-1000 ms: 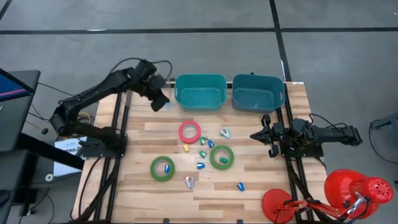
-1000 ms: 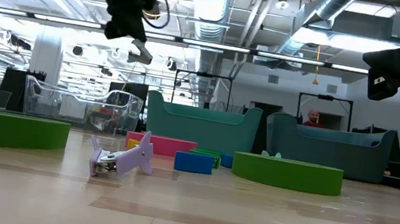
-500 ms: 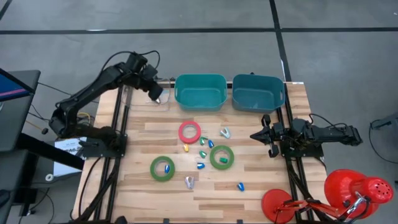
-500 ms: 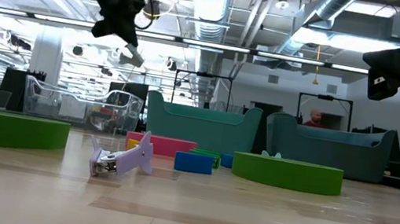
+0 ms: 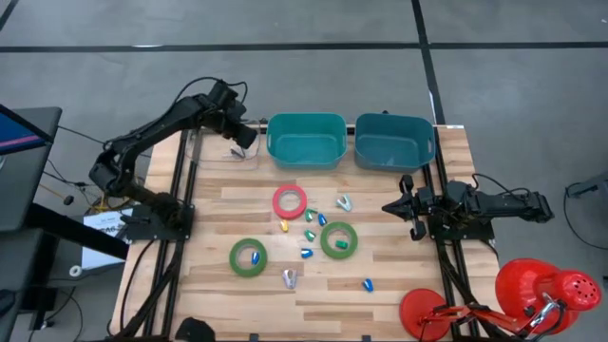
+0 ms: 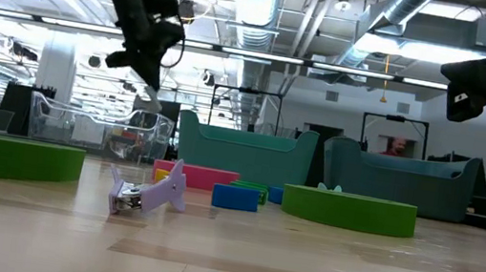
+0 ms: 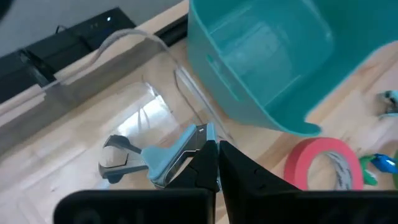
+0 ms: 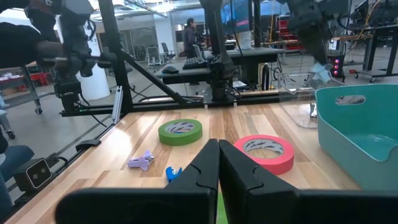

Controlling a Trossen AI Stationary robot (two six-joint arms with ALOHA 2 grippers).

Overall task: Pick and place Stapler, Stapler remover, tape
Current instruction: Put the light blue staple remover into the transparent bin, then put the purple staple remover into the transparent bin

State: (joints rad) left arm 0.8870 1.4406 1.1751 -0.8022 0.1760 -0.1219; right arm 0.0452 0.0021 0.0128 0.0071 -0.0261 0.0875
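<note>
My left gripper [image 5: 245, 141] hangs over a clear bin [image 5: 211, 150] at the table's far left, shut on a pale blue stapler remover [image 7: 161, 158]. It also shows in the low view [image 6: 149, 95]. The pink-red tape [image 5: 290, 200] and two green tapes [image 5: 248, 256] [image 5: 338, 239] lie flat on the table's middle. Around them lie several small coloured staplers [image 5: 367, 283], a second pale stapler remover [image 5: 343, 201] and a lilac one [image 5: 289, 276]. My right gripper [image 5: 394, 205] waits shut and level at the right edge. My left gripper pinches the stapler remover's hinge end [image 7: 198, 138] between its two fingertips. The fingers come slanting down from above. The remover sticks out sideways from them, its metal claws [image 7: 115, 155] pointing away, clear of the bin's floor beneath it.
Two teal bins [image 5: 304, 140] [image 5: 394, 141] stand side by side at the far edge, right of the clear bin. A red lamp [image 5: 546, 290] sits off the table's near right corner. Bare wood lies along the near edge.
My left gripper has sunk toward the clear bin with the stapler remover still held, and its wrist has rolled on the way. Nothing on the table has moved.
</note>
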